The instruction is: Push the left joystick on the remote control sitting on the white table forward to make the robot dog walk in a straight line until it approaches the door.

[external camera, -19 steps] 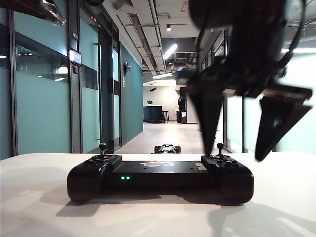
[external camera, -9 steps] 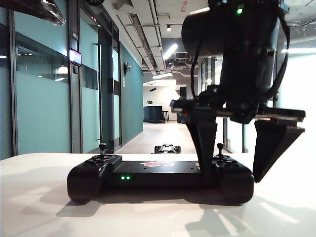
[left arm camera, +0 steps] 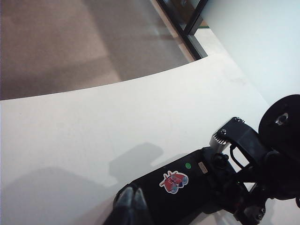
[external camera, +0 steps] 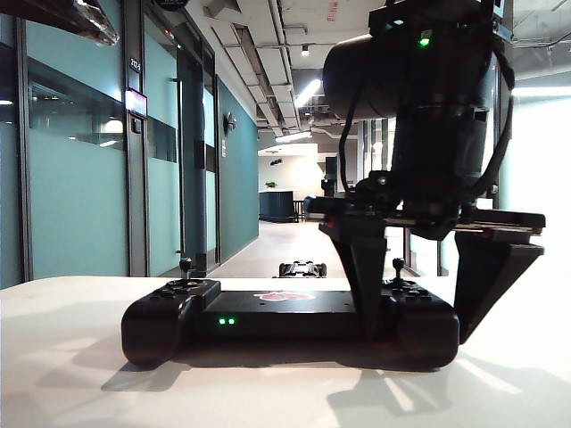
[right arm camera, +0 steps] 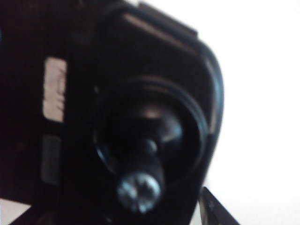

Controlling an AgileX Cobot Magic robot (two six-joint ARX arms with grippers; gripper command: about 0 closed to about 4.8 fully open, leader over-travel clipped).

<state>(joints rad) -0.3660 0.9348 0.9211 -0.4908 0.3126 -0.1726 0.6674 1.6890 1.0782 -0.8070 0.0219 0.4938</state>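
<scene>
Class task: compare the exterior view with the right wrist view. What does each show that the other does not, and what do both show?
Only the exterior view: the robot dog down the corridor, the left joystick, the green lights, and the open right claw straddling the remote control's right end.
Only the right wrist view: a blurred close-up of the right joystick from above.
Both: the remote control and the white table.

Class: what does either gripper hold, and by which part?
Nothing. The right gripper straddles the remote control's right end, fingers open; the left gripper holds nothing.
</scene>
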